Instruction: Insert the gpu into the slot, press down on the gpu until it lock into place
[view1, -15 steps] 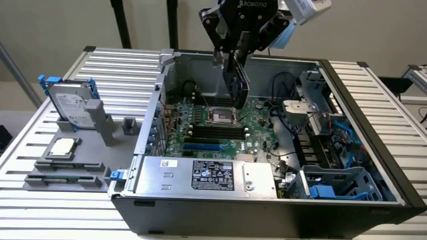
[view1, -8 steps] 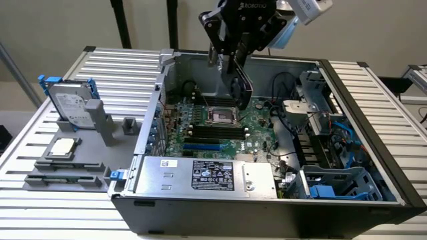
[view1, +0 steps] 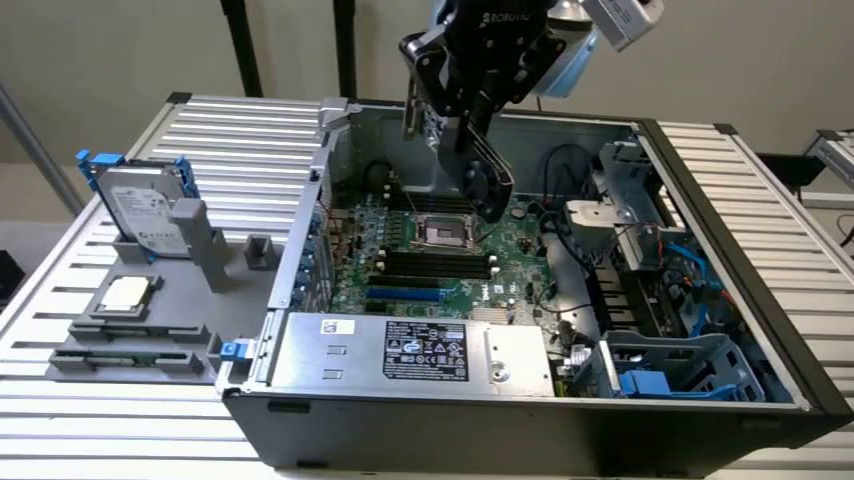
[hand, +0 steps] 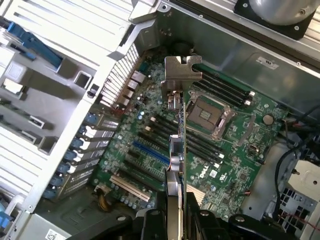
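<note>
Black gpu (view1: 489, 185) (in pincer (view1: 470, 128)) slopes edge-down over motherboard (view1: 514, 255)

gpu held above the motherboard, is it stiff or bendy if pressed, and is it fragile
Probably stiff: the gpu stands straight and edge-on in the end effector, with no sag. Likely fragile, being a thin board. Its thin edge may tip sideways if pushed off-centre into the slot.

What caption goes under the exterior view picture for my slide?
The gripper holds the gpu over the open computer case; the blue slot sits empty.
</note>
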